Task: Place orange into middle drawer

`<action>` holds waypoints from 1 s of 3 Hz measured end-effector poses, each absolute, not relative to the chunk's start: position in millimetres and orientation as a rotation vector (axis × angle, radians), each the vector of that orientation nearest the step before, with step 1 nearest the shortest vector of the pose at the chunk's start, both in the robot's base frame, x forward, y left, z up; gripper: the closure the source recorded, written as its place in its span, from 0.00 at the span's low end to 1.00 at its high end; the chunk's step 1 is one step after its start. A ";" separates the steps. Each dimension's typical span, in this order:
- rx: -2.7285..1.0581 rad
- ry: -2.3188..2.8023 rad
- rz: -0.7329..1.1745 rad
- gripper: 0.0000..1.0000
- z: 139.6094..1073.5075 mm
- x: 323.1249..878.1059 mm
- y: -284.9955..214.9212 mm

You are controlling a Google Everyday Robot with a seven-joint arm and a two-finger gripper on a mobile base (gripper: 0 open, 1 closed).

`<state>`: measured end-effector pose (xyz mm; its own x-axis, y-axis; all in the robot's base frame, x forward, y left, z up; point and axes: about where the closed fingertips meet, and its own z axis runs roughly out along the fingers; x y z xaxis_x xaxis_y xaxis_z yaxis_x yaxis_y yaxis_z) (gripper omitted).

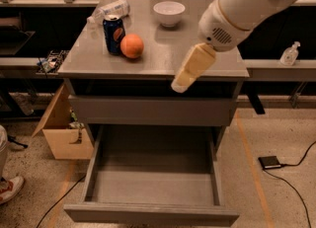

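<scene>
The orange (132, 46) sits on the gray cabinet top (163, 57), left of centre, touching the right side of a blue soda can (113, 34). The middle drawer (153, 180) is pulled out wide below, and its flat gray tray holds nothing. My gripper (179, 85), cream-coloured, hangs from the white arm (242, 10) over the front edge of the cabinet top. It is to the right of the orange, apart from it, and holds nothing that I can see.
A white bowl (169, 13) and a lying plastic bottle (111, 10) are at the back of the top. A closed gray drawer front (148, 111) with a dark recess lies above the open drawer. A cardboard box (61, 133) stands at the left, and a shoe (10, 190) is on the floor.
</scene>
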<state>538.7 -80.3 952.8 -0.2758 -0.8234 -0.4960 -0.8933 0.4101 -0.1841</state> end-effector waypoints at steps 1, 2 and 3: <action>-1.316 2.160 0.230 0.00 940.3 587.9 -61.2; -1.121 2.201 0.222 0.00 924.2 636.9 -50.5; -0.927 2.216 0.220 0.00 915.1 675.5 -36.0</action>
